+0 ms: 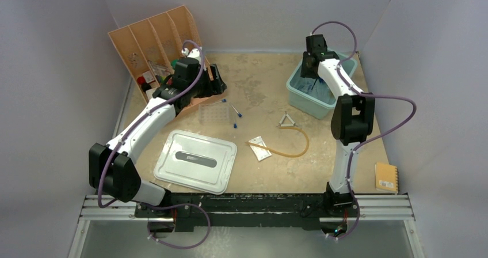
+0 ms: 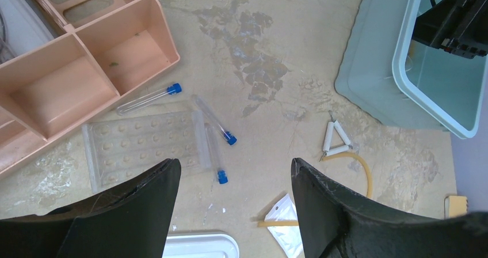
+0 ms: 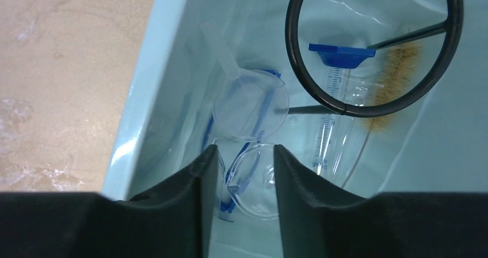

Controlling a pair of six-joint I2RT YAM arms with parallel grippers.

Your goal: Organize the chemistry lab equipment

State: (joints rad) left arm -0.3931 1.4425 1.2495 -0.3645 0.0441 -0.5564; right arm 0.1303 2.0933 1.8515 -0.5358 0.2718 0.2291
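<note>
A clear tube rack lies flat on the table, with three blue-capped tubes beside it. My left gripper hovers open above them, holding nothing. Further right lie a wire triangle, an amber hose and a small white packet. My right gripper is inside the teal bin, jaws apart, gripping nothing. Below it lie a clear funnel, a round clear vessel, a black wire ring, a blue-based cylinder and a brush.
A peach slotted organizer stands at the back left, close to my left wrist. A pale lid with a dark handle slot lies at the front left. A small yellow notebook sits at the front right edge.
</note>
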